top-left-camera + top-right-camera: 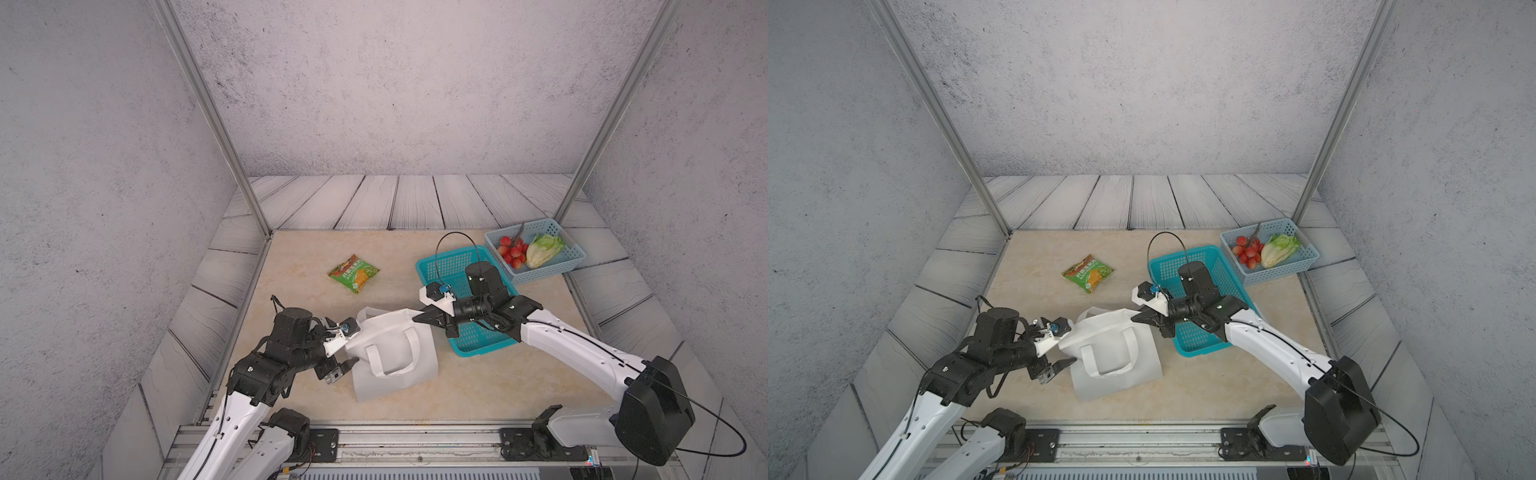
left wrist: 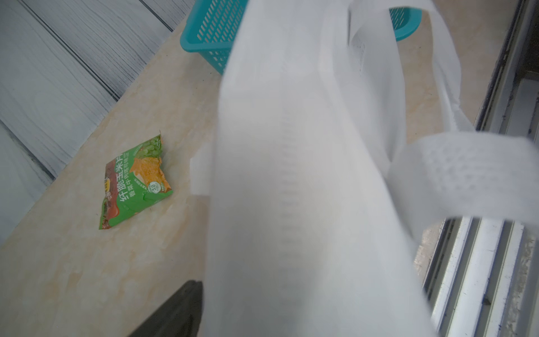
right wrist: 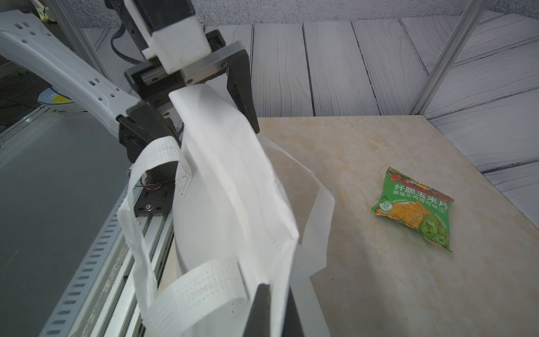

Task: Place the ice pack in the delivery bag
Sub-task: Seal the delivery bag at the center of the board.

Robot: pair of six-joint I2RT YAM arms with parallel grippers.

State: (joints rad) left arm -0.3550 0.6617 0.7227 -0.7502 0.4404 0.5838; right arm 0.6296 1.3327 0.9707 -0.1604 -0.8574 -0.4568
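Observation:
The white delivery bag point(image 1: 395, 353) point(image 1: 1117, 357) lies partly lifted near the table's front middle, its loop handles hanging loose. My right gripper point(image 1: 417, 319) point(image 1: 1136, 318) point(image 3: 274, 291) is shut on the bag's upper rim at its right corner, with fabric pinched between the dark fingers. My left gripper point(image 1: 349, 352) point(image 1: 1065, 351) point(image 3: 210, 128) is open, its jaws wide apart on either side of the bag's left rim corner. In the left wrist view the bag point(image 2: 291, 175) fills the middle and only one dark finger point(image 2: 180, 312) shows. The ice pack is out of view.
A green snack packet point(image 1: 354, 273) point(image 3: 414, 207) lies on the table behind the bag. A teal mesh basket point(image 1: 440, 266) stands to the right under my right arm. Behind it, a pale blue basket point(image 1: 540, 272) holds tomatoes and lettuce. A metal rail point(image 1: 415, 436) runs along the front edge.

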